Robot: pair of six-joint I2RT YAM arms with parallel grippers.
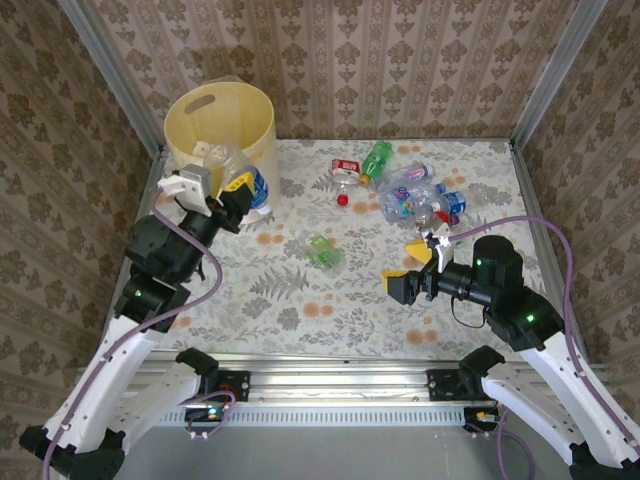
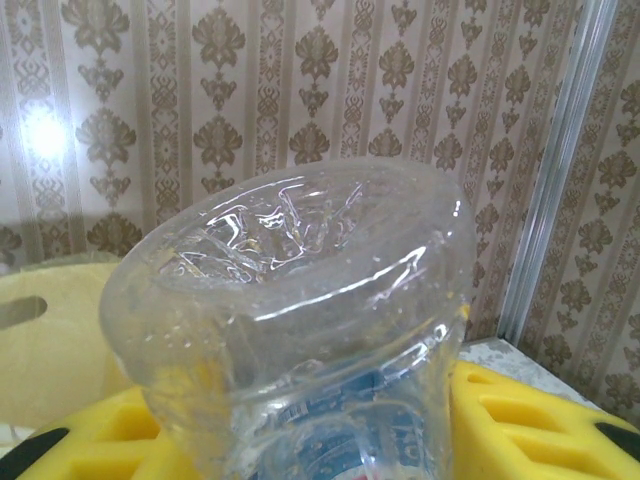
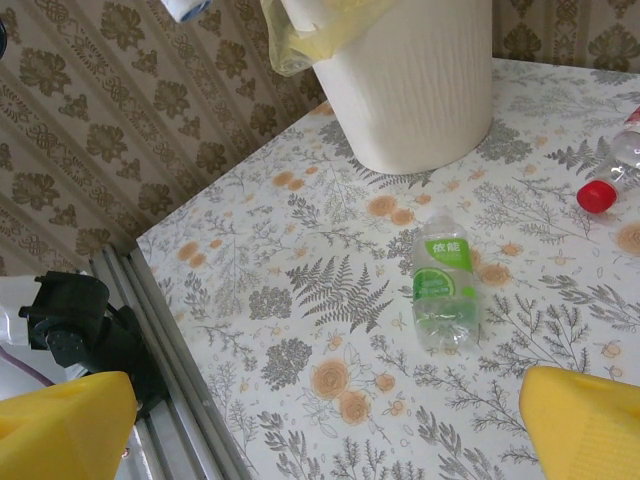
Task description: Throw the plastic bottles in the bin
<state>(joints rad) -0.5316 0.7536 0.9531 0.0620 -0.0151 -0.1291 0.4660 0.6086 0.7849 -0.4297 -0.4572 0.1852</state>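
Because the bin (image 1: 222, 120) stands at the desk's (image 1: 300, 310) far left corner, the top view has the left claw (image 1: 238, 196) raised just beside its near wall. It is clamped on a clear blue-labelled bottle (image 1: 257, 188), which I judge is being carried there for the drop; I cannot tell whether it is over the rim. The right claw (image 1: 405, 262) hangs spread wide and empty near the heap of remaining bottles (image 1: 420, 195), while a green-labelled bottle (image 1: 322, 250) lies alone mid-desk.

From the left wrist, the held bottle's dimpled base juts forward, pinched between yellow pads (image 2: 535, 420), with the bin's wall low at left.

From the right wrist, the pads sit far apart with nothing between them, facing the green-labelled bottle lying flat, probably the next pick, and the bin stands beyond it
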